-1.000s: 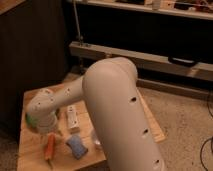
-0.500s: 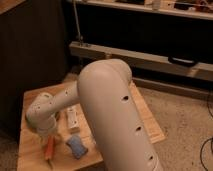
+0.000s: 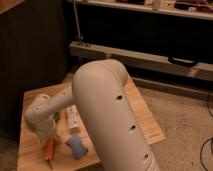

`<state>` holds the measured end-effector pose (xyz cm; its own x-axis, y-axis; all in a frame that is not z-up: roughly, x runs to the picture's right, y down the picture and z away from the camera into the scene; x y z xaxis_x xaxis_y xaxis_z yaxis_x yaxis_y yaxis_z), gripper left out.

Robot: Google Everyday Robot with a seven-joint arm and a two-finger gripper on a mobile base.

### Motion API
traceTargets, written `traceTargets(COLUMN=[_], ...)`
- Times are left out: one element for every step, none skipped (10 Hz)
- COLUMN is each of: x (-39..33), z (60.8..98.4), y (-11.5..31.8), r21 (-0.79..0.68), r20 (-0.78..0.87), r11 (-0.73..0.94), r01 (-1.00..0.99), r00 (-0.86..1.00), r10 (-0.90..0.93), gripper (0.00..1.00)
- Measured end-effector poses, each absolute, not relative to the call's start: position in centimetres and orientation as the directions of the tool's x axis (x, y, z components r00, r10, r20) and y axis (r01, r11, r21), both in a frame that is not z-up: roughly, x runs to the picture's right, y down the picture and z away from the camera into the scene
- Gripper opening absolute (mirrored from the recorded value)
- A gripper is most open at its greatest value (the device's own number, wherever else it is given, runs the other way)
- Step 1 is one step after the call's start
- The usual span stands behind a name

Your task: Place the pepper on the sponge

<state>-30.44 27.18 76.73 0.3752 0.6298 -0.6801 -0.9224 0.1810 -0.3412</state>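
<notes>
Sponge: the small blue rectangular pad with a paler edge (image 3: 76,147) is lying flat near the front of the light wooden table (image 3: 145,120)
Pepper: the slim orange tapering vegetable (image 3: 49,149) is lying on the table top just to the left of the sponge in the camera view, pointing roughly front to back; a strip of bare wood is showing between it and the sponge, so it is not resting on the sponge
Gripper: the gripper (image 3: 48,136) is hanging left of the sponge, directly over the far end of the pepper, tucked under a rounded white joint
Gripper state: it is apart, not clamped on the pepper; I cannot tell whether it is touching it
Arm: the large smooth white robot arm (image 3: 110,115) is rising just right of the sponge and bending back over to its left
White block: a white rectangular block (image 3: 73,119) is lying on the table just behind the sponge, beside the arm
Rail: a grey metal rail (image 3: 150,57) is running across well behind the sponge, beyond the table
Floor: speckled grey flooring (image 3: 185,115) is showing well to the right of the sponge
</notes>
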Motion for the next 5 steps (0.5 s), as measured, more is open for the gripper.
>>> traceTargets(x=[-30.44,-30.48,-30.51,-30.54,-30.65], z=[76.76,76.77,76.83,76.94,77.01], y=[27.29,27.46,27.61,27.88,28.2], r21=[-0.34,-0.339,-0.335,-0.329,-0.324], r20=[-0.685,-0.691,-0.699,-0.707,-0.715], r11=[0.189,0.2,0.213,0.227,0.237], r01=[-0.921,-0.919,-0.918,-0.917,-0.916], r00=[0.38,0.388,0.394,0.398,0.401], r10=[0.621,0.61,0.598,0.585,0.573], gripper=[0.57,0.5,0.41,0.38,0.38])
